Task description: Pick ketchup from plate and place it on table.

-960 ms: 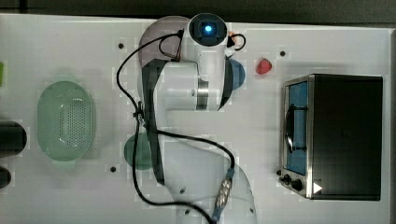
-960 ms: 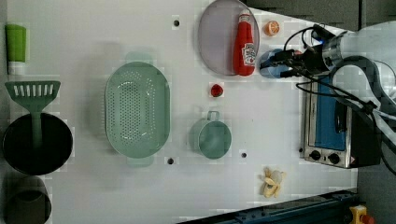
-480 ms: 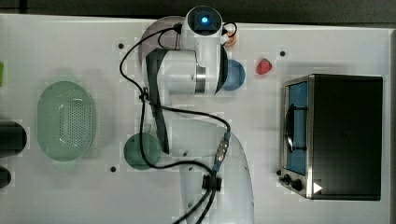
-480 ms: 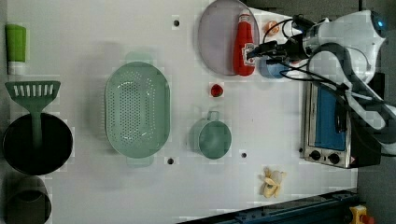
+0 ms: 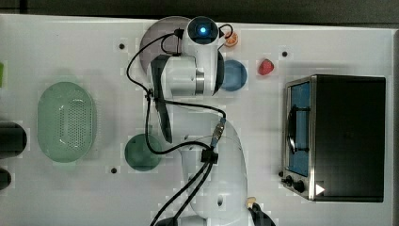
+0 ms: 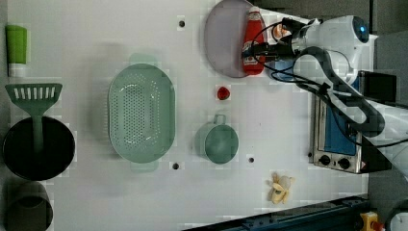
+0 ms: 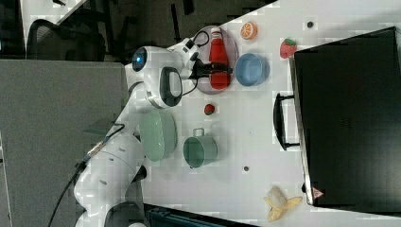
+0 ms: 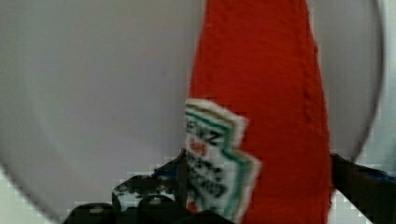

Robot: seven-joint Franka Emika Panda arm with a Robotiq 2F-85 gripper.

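Note:
The ketchup (image 6: 252,38), a red bottle with a white cap, lies on the pale lilac-grey plate (image 6: 223,41) at the edge of the white table (image 6: 96,29). My gripper (image 6: 257,52) is down over the bottle's lower body and stands open. In the wrist view the red ketchup (image 8: 266,70) with its label runs between the two dark fingers (image 8: 154,196), over the plate (image 8: 93,93). The right view has the gripper (image 7: 218,70) across the ketchup (image 7: 218,49) on the plate (image 7: 202,40). In the top view the arm covers most of the plate (image 5: 153,37).
A blue bowl (image 7: 252,69) sits right beside the plate, with an orange slice (image 7: 248,30) and a strawberry (image 7: 288,48) nearby. A toaster oven (image 5: 339,136) fills the top view's right. A small red item (image 6: 222,93), green cup (image 6: 219,143), colander (image 6: 141,113) and banana (image 6: 281,187) lie farther off.
The arm has swung over the plate and brought the gripper from beside the blue bowl onto the ketchup. Its fingers have stayed open.

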